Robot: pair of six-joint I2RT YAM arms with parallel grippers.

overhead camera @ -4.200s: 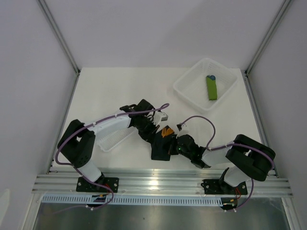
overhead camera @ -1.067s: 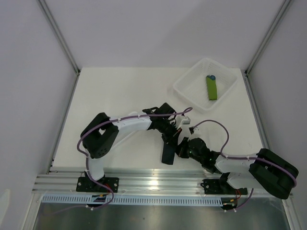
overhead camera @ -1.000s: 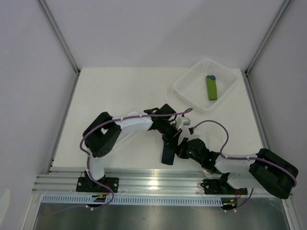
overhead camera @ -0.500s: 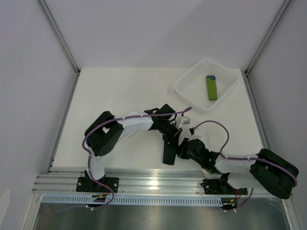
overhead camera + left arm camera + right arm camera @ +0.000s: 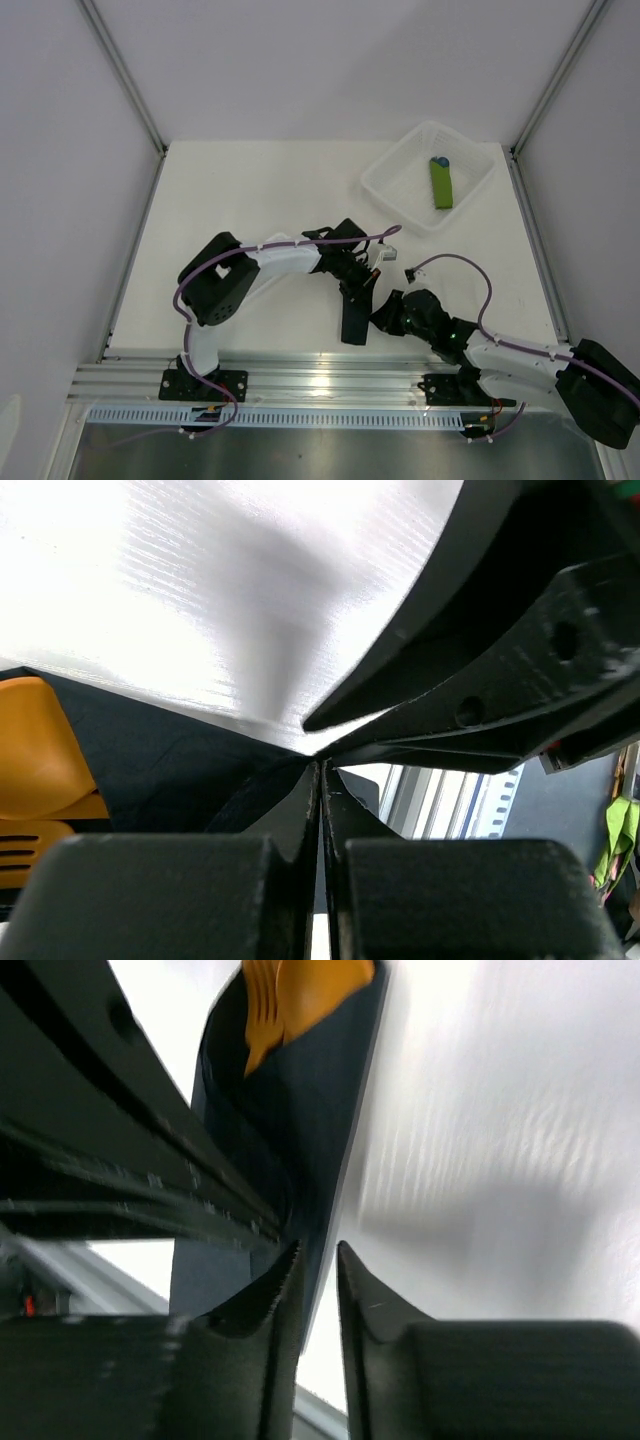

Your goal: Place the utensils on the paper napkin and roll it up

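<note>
The paper napkin [image 5: 352, 318] lies as a narrow black fold near the table's front edge, between both grippers. My left gripper [image 5: 361, 288] is shut, pinching the napkin's [image 5: 170, 770] fold at its tips [image 5: 321, 770]. The orange utensils [image 5: 35, 750] lie wrapped inside, a fork and a spoon's rounded bowl sticking out of the far end [image 5: 300, 990]. My right gripper [image 5: 384, 312] sits just right of the napkin [image 5: 290, 1110]. Its jaws [image 5: 318, 1255] stand a narrow gap apart along the napkin's right edge, with white table showing between them. The left fingers [image 5: 120, 1160] cross the right wrist view.
A clear plastic bin [image 5: 400, 165] stands at the back right with a green rolled bundle with a blue tip [image 5: 441, 183] in it. The aluminium rail [image 5: 340, 380] runs along the front edge, close below the napkin.
Since the earliest frame the napkin has gone from a wide sheet to a narrow fold. In the last half second the right arm has drawn back to the right; the left gripper has held still.
</note>
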